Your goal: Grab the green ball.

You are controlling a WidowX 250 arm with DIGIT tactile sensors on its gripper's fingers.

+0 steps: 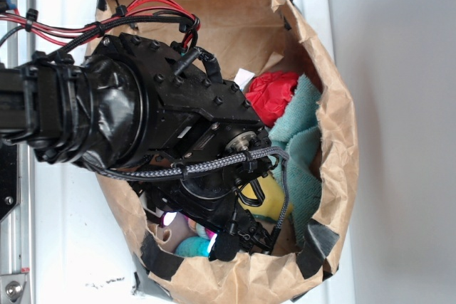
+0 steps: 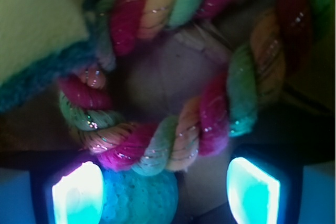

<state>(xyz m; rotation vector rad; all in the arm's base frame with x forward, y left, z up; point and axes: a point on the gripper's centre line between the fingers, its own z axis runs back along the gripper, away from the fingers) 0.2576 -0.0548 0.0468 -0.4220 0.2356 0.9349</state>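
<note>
The green ball (image 2: 139,198) is a small round ball with a pitted surface, at the bottom of the wrist view. It lies between my two lit fingers, against the left fingertip (image 2: 79,195) and apart from the right one. My gripper (image 2: 165,192) is open around it. A multicoloured rope ring (image 2: 157,148) lies over the ball's top edge. In the exterior view the ball (image 1: 192,248) shows as a teal patch under the black wrist, deep in the brown paper bag (image 1: 338,126). My gripper (image 1: 187,231) is mostly hidden there by the arm.
The bag also holds a red cloth (image 1: 274,94), a teal terry cloth (image 1: 303,137) along the right wall, and a yellow sponge (image 1: 269,201). The bag walls stand close around the arm. A yellow surface with a fuzzy teal edge (image 2: 37,24) fills the wrist view's upper left.
</note>
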